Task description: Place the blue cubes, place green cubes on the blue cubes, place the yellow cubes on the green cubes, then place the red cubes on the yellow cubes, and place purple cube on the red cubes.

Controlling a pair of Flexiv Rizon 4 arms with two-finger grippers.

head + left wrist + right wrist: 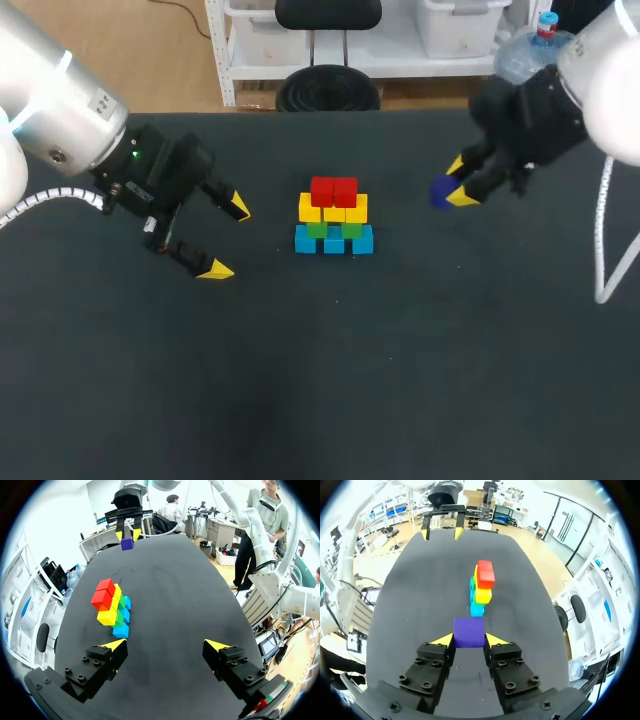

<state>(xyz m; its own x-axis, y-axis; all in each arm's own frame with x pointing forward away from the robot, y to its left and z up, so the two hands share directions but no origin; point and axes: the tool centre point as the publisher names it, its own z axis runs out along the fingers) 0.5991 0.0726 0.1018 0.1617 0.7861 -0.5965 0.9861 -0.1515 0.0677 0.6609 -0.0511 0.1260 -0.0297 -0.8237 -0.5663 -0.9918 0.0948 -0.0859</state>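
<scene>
Mid-frame in the head view, the stack stands on the dark table — blue cubes lowest, then green cubes, yellow cubes and red cubes on top. At upper right, the right gripper pinches the purple cube between both fingers, well apart from the stack. At left, the left gripper gapes wide — holding nothing.

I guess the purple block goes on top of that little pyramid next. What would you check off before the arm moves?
1. Grip: purple cube is held from both sides by the right tool: ok.
2. Landing spot: red cubes sit side by side with nothing on them: ok.
3. Base: yellow cubes, green cubes and blue cubes look evenly stacked: ok.
4. The left tool is open and apart from the pyramid: ok.
5. Path: only bare table lies between purple cube and red cubes: ok.
6. The purple cube sits square in the grip: ok.
</scene>
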